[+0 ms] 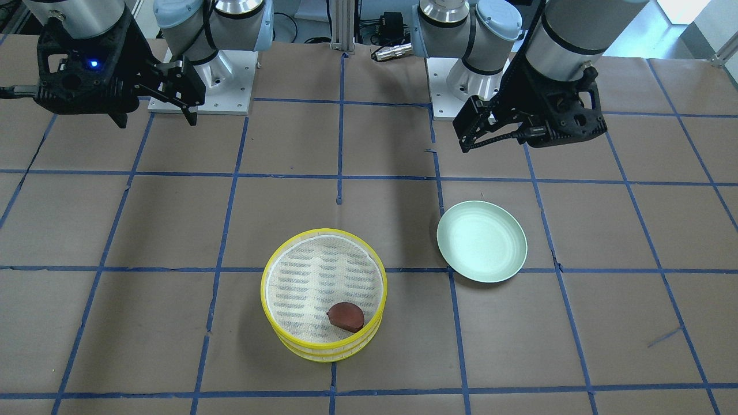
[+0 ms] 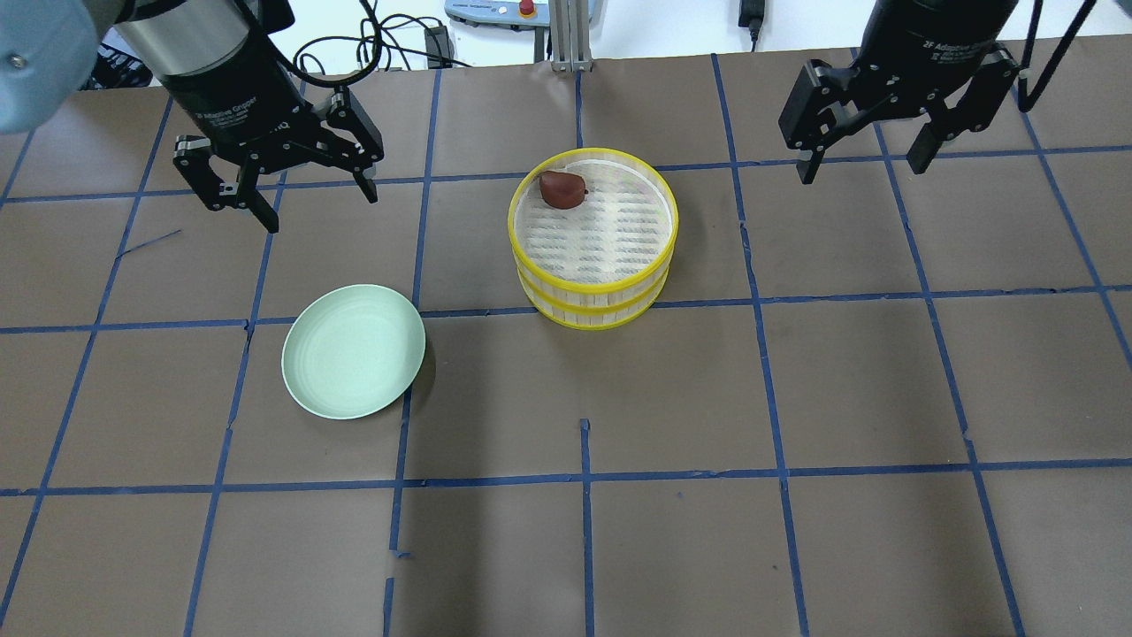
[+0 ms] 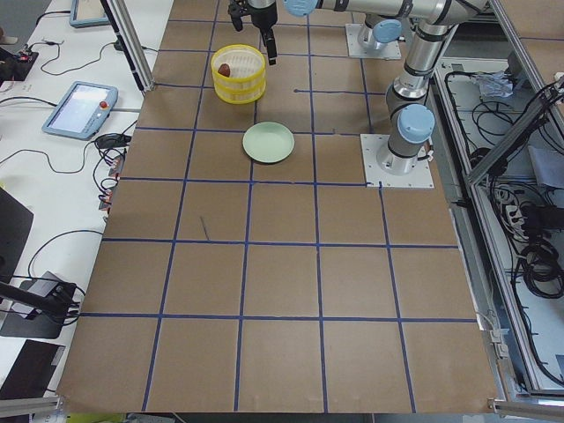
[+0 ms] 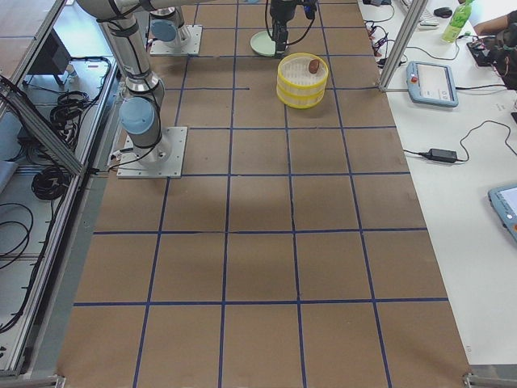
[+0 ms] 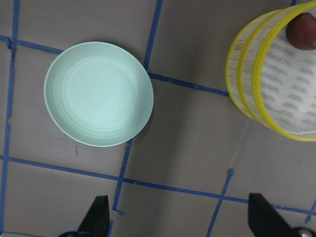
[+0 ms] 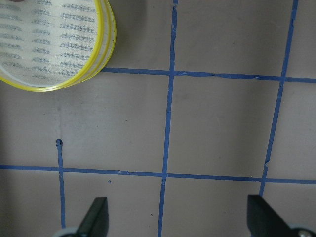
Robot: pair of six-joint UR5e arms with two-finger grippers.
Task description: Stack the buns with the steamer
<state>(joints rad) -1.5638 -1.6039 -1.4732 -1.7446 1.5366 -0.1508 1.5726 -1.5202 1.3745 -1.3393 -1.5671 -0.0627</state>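
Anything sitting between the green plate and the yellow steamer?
Nothing: only bare brown table paper crossed by blue tape lines separates the plate and the steamer, clearest in the overhead and left wrist views.

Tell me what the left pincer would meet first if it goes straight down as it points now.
Probably bare table: the left pincer points between the green plate and the steamer, over neither.
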